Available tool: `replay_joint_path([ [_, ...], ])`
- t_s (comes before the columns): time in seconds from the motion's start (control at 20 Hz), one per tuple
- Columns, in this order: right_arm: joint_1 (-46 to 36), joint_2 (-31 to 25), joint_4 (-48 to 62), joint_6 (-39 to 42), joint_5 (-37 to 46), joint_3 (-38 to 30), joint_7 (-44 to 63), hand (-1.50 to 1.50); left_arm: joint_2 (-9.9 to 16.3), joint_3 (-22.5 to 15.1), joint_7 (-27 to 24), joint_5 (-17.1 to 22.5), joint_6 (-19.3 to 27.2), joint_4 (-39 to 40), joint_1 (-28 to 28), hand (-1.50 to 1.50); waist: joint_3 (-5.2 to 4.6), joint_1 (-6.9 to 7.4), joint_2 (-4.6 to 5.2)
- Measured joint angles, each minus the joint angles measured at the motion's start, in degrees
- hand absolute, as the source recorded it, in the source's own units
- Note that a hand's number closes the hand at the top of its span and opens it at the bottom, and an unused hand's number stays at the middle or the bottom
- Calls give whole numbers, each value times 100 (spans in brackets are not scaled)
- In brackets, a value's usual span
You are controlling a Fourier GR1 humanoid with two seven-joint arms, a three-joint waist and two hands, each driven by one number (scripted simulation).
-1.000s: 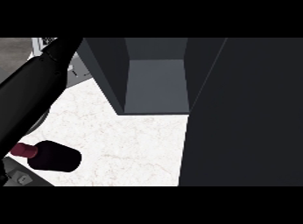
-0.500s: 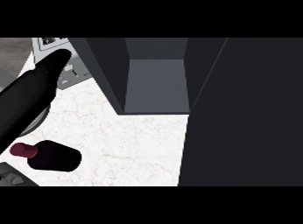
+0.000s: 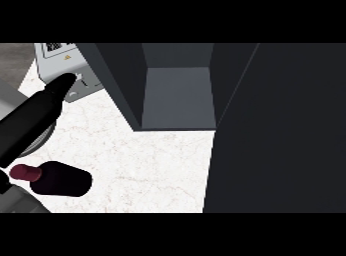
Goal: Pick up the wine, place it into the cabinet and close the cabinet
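At the left of the counter (image 3: 146, 165), a black hand (image 3: 28, 120) stretches diagonally up toward a grey box with a printed label (image 3: 61, 60) at the back. By its side of the view I take it for the left hand, though I cannot be sure. Its fingers look straight and pressed together, tapering to a tip, and they hold nothing. Compared with a second ago, that tip has slid lower and leftward, away from the cabinet wall, and more of the grey box shows behind it. I read this as the arm swinging back from the cabinet, which could free it to come down toward the bottle; the pick-up itself is not yet begun.

Low on the left, the wine bottle (image 3: 58, 178) sits on the white marbled top, just under the black arm and well apart from the cabinet (image 3: 176, 95). It has not moved. Its red cap points left and slightly up in the view, its dark body trailing right, so the long axis appears to run nearly left to right.

Straight ahead, the cabinet stands open, its grey inside bare. A large dark panel (image 3: 287, 130) fills the right, probably the door. No right hand shows.
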Motion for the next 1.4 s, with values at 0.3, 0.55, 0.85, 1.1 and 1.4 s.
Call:
replay_joint_path([
  [0.3,230,-38,-9,217,-29,-242,-201,-150,0,163,-479,467,843,214,1113,-150,-3,2,4],
  [0.55,383,-57,10,452,-113,-470,-344,-150,0,347,-740,676,1506,479,1722,-150,-1,11,0],
  [0.85,453,-60,42,680,-252,-674,-344,-150,0,217,-1022,1155,2336,657,2648,-150,-3,35,-4],
  [1.1,442,-64,36,820,-323,-765,-255,-150,100,142,-1435,1774,2931,929,3145,-150,-4,42,-6],
  [1.4,657,105,36,962,-379,-666,-338,-150,370,-221,-1991,2600,3637,1056,3894,-150,-6,51,-16],
])
